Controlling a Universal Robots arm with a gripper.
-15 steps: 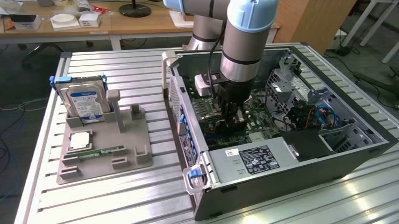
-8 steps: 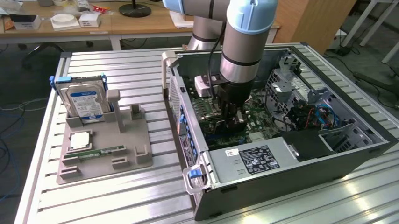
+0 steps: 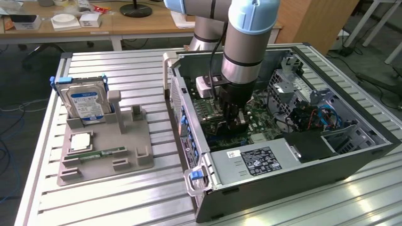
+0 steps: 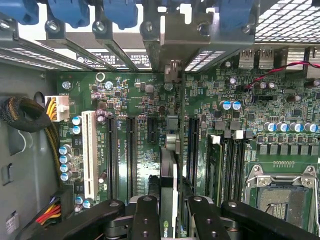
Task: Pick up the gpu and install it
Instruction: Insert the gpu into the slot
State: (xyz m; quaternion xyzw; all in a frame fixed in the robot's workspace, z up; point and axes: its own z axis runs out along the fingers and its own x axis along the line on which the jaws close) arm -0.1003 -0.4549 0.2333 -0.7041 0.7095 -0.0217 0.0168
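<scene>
Wrist view: gripper (image 4: 169,212) clamped on gpu (image 4: 168,175), card held edge-on, upright, over motherboard (image 4: 145,125) expansion slots so its edge lines up with a slot. Exterior view: arm inside open PC case (image 3: 351,155); hard drive (image 3: 84,103) at nine o'clock on holder.

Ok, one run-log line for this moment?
gripper: shut on thin black gpu card | location: inside open computer case | card edge-on over green motherboard slots
</scene>
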